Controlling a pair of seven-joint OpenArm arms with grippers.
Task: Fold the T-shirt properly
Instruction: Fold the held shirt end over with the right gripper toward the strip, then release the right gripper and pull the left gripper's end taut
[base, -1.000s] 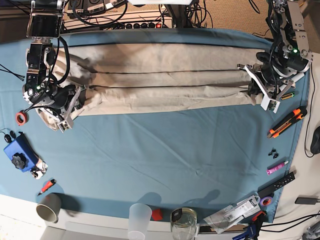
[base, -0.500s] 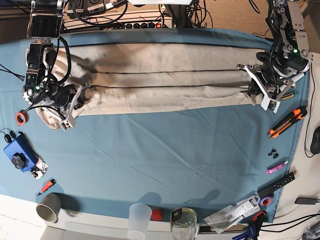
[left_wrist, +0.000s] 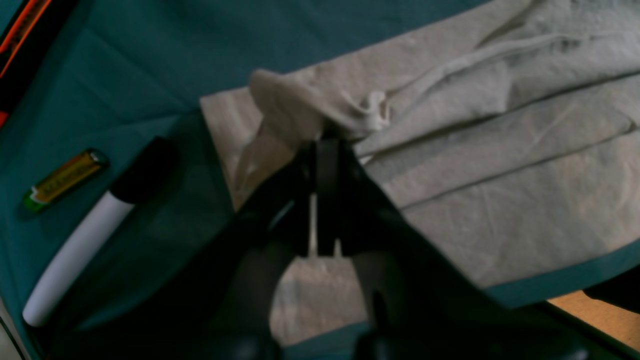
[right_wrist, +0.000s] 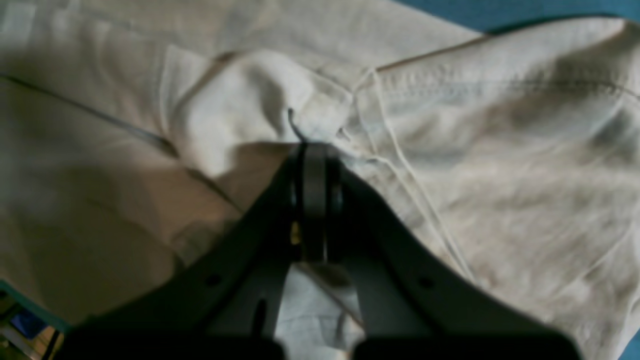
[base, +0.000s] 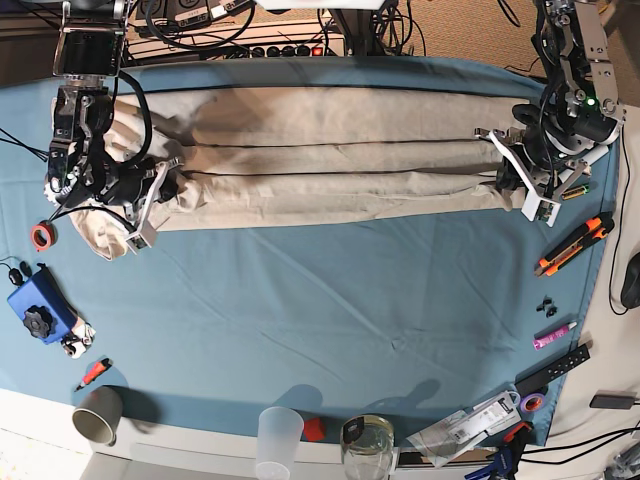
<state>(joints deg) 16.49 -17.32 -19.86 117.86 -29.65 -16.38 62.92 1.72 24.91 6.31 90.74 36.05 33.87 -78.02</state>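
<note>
The beige T-shirt (base: 330, 160) lies folded into a long band across the back of the teal tablecloth (base: 330, 310). At the band's right end, my left gripper (base: 504, 176) is shut on a pinch of its cloth; in the left wrist view the jaws (left_wrist: 325, 142) meet on a raised fold of the T-shirt (left_wrist: 500, 165). My right gripper (base: 160, 188) sits at the band's left end. The right wrist view shows it (right_wrist: 312, 150) shut on a bunched, stitched edge of the T-shirt (right_wrist: 500, 165).
A battery (left_wrist: 62, 177) and a white marker (left_wrist: 85, 235) lie beside the left gripper. An orange box cutter (base: 573, 244) and a pink pen (base: 553, 336) are at the right edge. A red tape roll (base: 41, 236) and a blue object (base: 38, 305) sit left. Cups (base: 279, 436) and a jar (base: 367, 445) line the front.
My right gripper has shut on the shirt's left end and shifted slightly toward the back of the table. The left arm has not moved.
</note>
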